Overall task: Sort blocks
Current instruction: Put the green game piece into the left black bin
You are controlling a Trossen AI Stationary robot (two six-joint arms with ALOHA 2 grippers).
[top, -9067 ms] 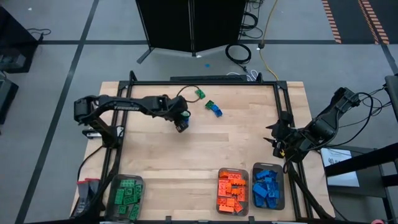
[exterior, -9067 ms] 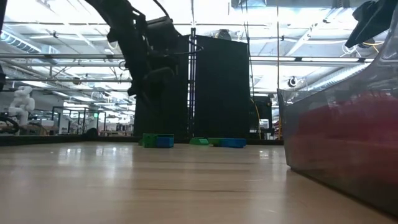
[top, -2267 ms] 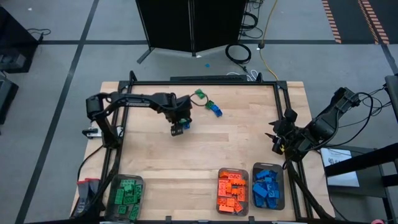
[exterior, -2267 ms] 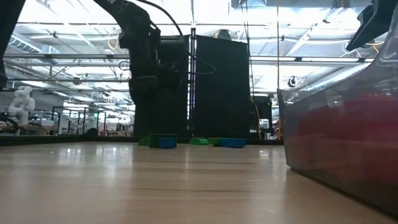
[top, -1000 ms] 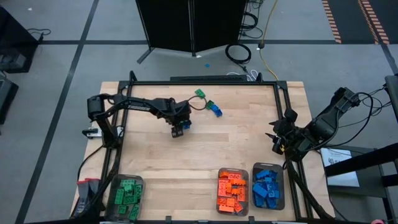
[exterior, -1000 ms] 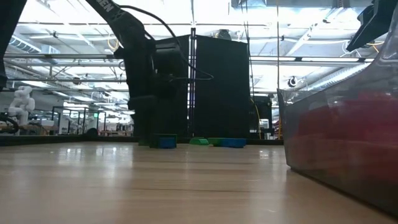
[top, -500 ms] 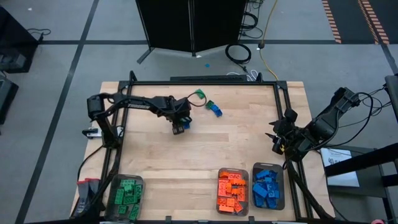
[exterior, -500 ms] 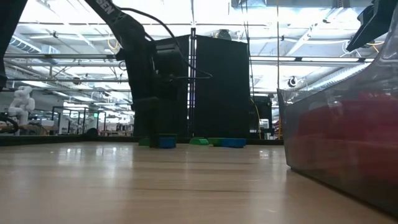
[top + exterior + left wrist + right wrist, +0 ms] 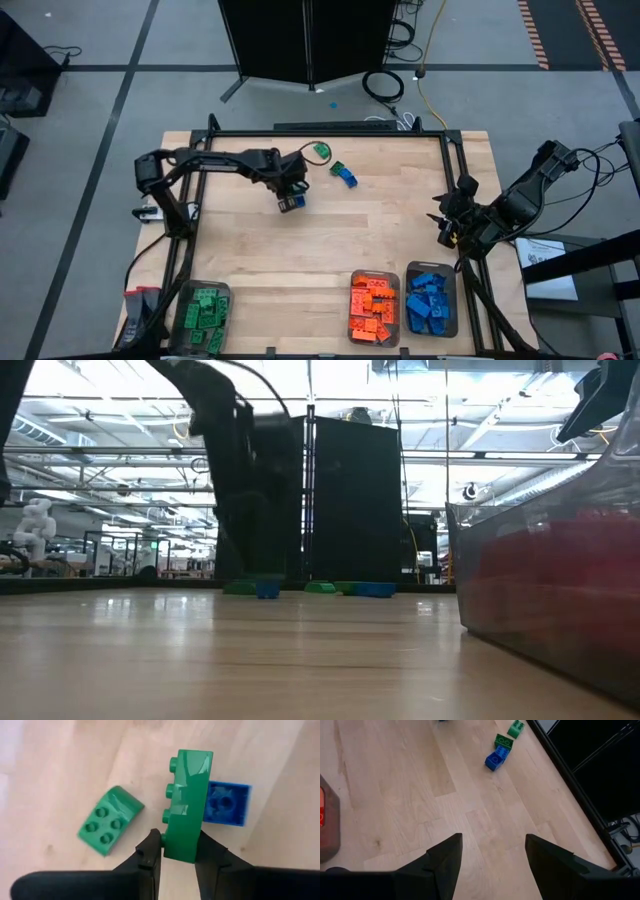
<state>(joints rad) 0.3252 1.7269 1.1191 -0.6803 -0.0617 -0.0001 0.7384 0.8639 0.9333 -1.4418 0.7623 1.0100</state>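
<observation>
The left end effector (image 9: pixel 176 851) is working over the far-left part of the table (image 9: pixel 330 240), and its fingers (image 9: pixel 149 851) are pinching the near end of a long green brick (image 9: pixel 186 805). In the left wrist view the fingers are sitting on the brick's studded top and its underside, so its long axis is running straight out ahead of them, studs facing sideways. Directly beyond that brick a blue brick (image 9: pixel 227 803) is lying flat on the wood, and just beside it a green slope brick (image 9: pixel 109 820) with four studs; whether the held brick is touching the blue one cannot be told.

The tray of green bricks (image 9: pixel 205 314) is sitting at the table's near-left corner, so the carry is likely running from the far edge back towards the near edge, along the left side. The left arm is plainly the nearer one for that.

The right end effector (image 9: pixel 492 851) is waiting at the right edge of the table with its fingers standing apart and nothing between them, near the orange tray (image 9: pixel 373 308) and blue tray (image 9: pixel 432 301).
</observation>
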